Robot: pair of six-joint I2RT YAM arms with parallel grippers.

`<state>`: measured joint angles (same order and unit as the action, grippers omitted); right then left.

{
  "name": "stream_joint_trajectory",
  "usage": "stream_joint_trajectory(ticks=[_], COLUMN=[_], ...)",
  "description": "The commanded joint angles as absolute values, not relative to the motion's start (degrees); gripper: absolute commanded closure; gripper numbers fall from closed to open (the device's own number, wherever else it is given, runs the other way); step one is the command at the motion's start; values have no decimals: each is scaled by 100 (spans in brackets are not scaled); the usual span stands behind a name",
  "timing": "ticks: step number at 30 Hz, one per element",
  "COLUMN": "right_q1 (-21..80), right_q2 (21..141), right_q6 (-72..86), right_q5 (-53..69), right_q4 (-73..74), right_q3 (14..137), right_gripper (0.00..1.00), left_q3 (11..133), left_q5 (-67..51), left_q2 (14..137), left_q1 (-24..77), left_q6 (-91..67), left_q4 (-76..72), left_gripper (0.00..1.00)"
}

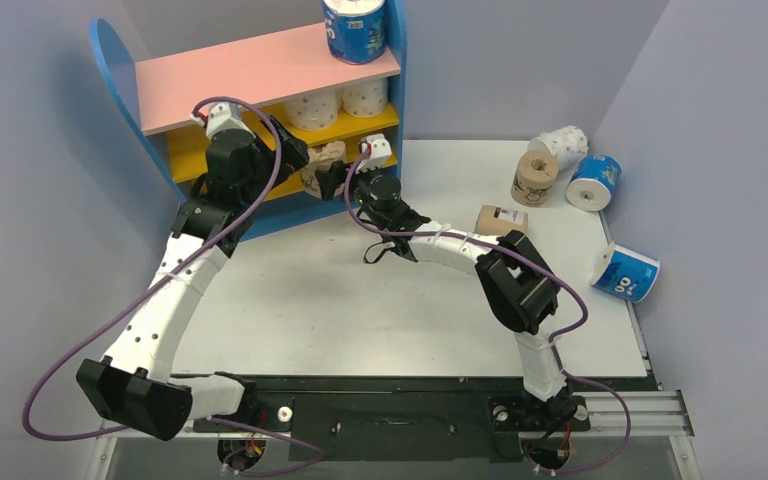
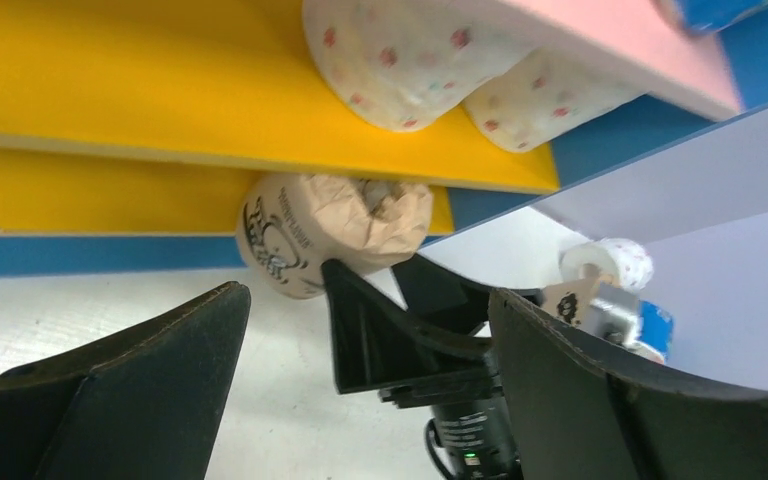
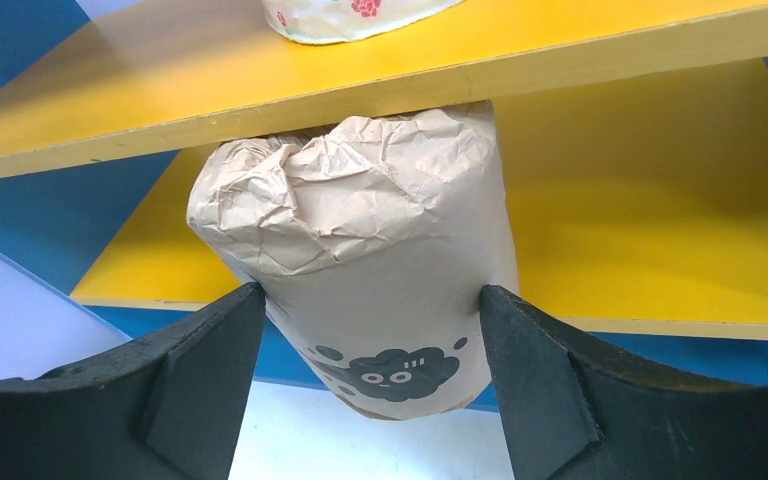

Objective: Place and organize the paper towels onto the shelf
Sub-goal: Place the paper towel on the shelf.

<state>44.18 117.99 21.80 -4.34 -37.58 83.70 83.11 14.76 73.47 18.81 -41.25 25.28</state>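
Observation:
My right gripper [image 1: 338, 178] [image 3: 368, 291] is shut on a tan roll with black cartoon print [image 3: 360, 230] [image 1: 322, 160]. It holds the roll tilted at the front of the lower yellow board of the shelf [image 1: 260, 70], the roll's crumpled top against the underside of the upper yellow board [image 3: 260, 90]. My left gripper [image 1: 295, 152] [image 2: 368, 293] is open and empty just left of that roll [image 2: 300, 235]. Two white dotted rolls [image 1: 312, 108] [image 1: 364, 97] stand on the upper yellow board. A blue-and-white roll [image 1: 355, 28] stands on the pink top board.
On the table at right lie a white dotted roll [image 1: 563, 145], a tan roll on end [image 1: 534, 177], a blue roll [image 1: 594, 181], a tan roll on its side [image 1: 501, 220] and a blue roll [image 1: 626, 272] near the right edge. Walls close in on both sides.

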Motion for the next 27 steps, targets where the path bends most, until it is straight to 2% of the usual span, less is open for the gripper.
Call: stream_joint_trajectory(ticks=[1, 13, 27], right_q1=[4359, 4303, 4232], right_q2=[11912, 12127, 12507], right_q6=[2153, 2188, 2118], right_q5=[-552, -496, -536], right_q4=[-3828, -3741, -3506], right_q3=[8652, 8745, 9385], right_gripper=[26, 26, 26], left_q3=[7699, 6382, 6150], left_q5=[1525, 1638, 1714], left_q2=[7062, 6732, 6840], left_q1=[1890, 1848, 1737], left_q6=[-4054, -4154, -4317], left_q4=[2116, 1815, 1674], left_gripper=[12, 12, 12])
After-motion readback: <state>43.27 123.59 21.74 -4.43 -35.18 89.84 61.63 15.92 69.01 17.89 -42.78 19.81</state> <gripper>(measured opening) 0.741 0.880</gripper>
